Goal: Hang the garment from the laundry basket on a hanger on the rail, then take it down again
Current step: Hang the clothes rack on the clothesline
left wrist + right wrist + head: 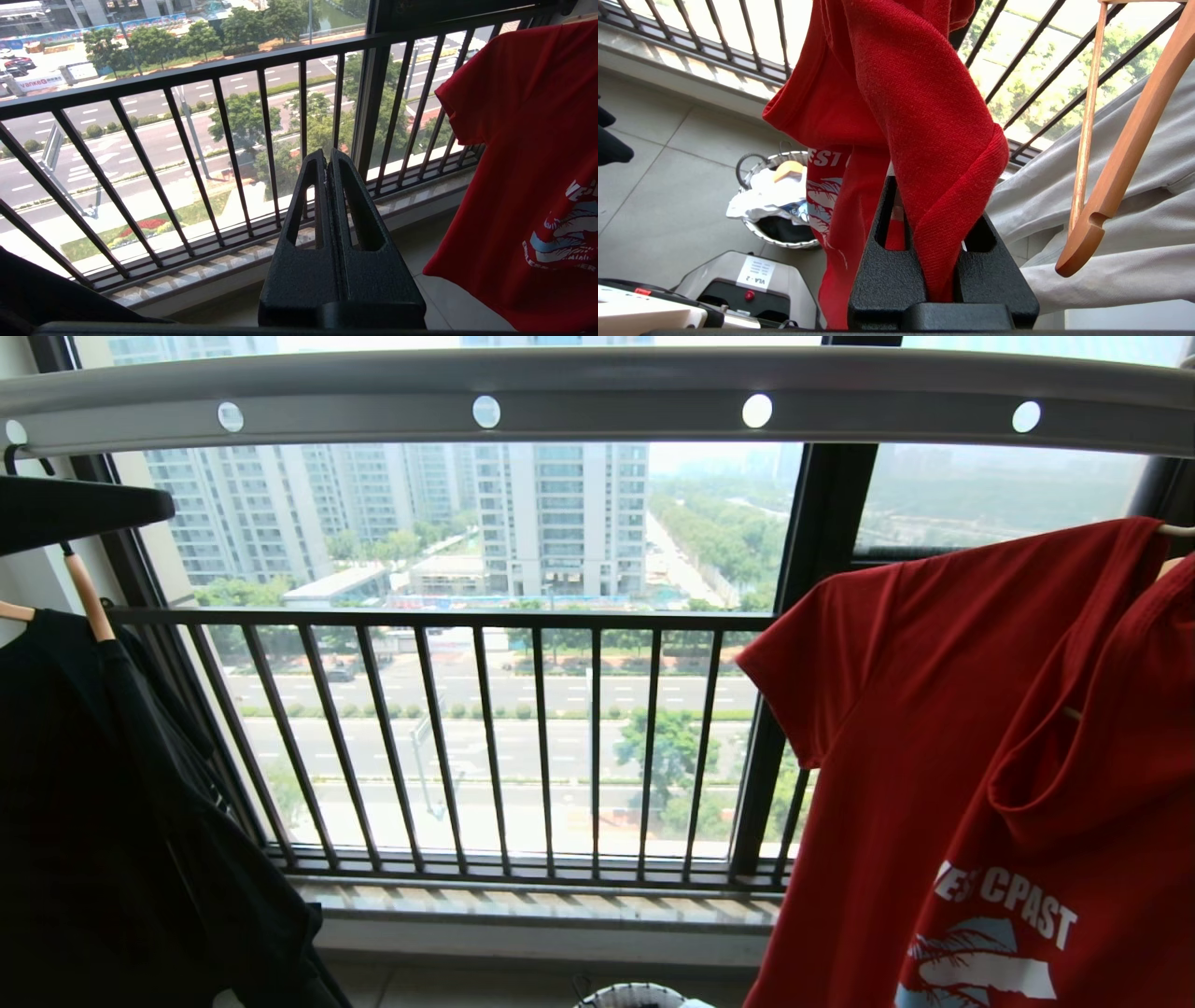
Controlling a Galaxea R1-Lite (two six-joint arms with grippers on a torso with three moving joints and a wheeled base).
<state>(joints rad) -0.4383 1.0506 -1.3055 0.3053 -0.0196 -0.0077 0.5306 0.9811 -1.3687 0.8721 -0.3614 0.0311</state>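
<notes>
The red garment (980, 756) hangs spread at the right of the head view, below the grey rail (597, 392) with its round holes. A short piece of the cream-white hanger (1178, 530) shows at the shirt's top shoulder edge; its hook is out of view. My right gripper (934, 196) is shut on a fold of the garment (915, 93), and the cloth runs down between its fingers. My left gripper (327, 156) is shut and empty, left of the garment (528, 140), pointing at the railing. The laundry basket (782, 242) stands on the floor below, holding white and dark laundry.
A black T-shirt (112, 821) hangs on a wooden hanger at the left. The dark railing (485, 737) and window sill lie straight ahead. Next to my right gripper are a wooden hanger (1125, 154) and a pale grey garment (1111, 205). My base (738, 284) is beside the basket.
</notes>
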